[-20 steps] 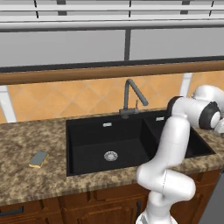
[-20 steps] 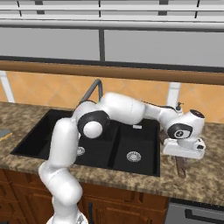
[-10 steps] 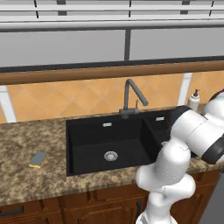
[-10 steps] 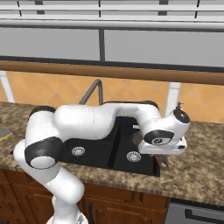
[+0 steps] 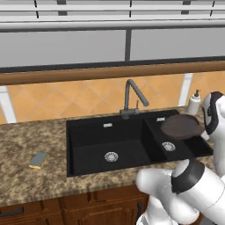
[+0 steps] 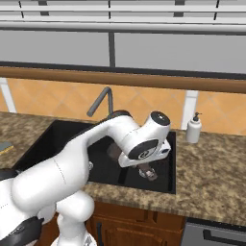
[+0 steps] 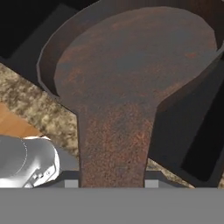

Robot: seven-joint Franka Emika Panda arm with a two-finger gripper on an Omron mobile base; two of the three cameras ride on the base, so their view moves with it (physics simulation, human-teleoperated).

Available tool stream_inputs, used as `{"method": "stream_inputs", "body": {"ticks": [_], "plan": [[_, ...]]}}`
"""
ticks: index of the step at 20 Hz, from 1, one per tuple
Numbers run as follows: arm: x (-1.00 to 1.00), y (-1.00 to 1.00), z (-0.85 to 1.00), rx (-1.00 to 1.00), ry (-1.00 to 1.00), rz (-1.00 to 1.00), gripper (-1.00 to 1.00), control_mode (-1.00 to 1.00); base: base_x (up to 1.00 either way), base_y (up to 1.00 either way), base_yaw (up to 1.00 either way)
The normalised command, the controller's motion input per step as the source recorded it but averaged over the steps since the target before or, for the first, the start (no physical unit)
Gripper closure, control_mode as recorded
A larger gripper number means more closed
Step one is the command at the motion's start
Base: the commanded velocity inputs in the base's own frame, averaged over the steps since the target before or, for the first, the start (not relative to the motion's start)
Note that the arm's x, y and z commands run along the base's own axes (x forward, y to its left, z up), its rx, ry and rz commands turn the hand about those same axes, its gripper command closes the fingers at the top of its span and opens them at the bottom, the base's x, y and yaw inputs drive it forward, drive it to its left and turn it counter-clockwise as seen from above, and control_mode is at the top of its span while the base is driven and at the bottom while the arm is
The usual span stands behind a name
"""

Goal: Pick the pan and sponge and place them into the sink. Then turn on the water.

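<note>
Gripper [image 6: 146, 170] clamping the handle of the pan [image 5: 181, 126], carrying it level above the narrower right basin of the sink [image 5: 88, 151] for lowering there, leaving the sponge [image 5: 38, 160] lying on the counter [image 5: 26, 145] left of the sink.

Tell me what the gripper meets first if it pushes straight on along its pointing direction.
Probably the black double-basin sink: the gripper, shut on the dark round skillet's handle, points that way, though depth is unclear.
</note>
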Motion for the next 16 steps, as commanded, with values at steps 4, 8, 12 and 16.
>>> {"method": "stream_inputs", "body": {"ticks": [4, 8, 12, 16], "plan": [[0.00, 1.00, 0.10, 0.00, 0.00, 0.30, 1.00, -1.00, 0.00, 0.00, 0.00], [0.02, 1.00, 0.05, 0.00, 0.00, 0.22, 1.00, -1.00, 0.00, 0.00, 0.00], [0.13, 1.00, 0.01, 0.00, 0.01, 0.18, 1.00, -1.00, 0.00, 0.00, 0.00], [0.02, 1.00, 0.00, 0.00, 0.01, 0.11, 1.00, -1.00, 0.00, 0.00, 0.00]]}}
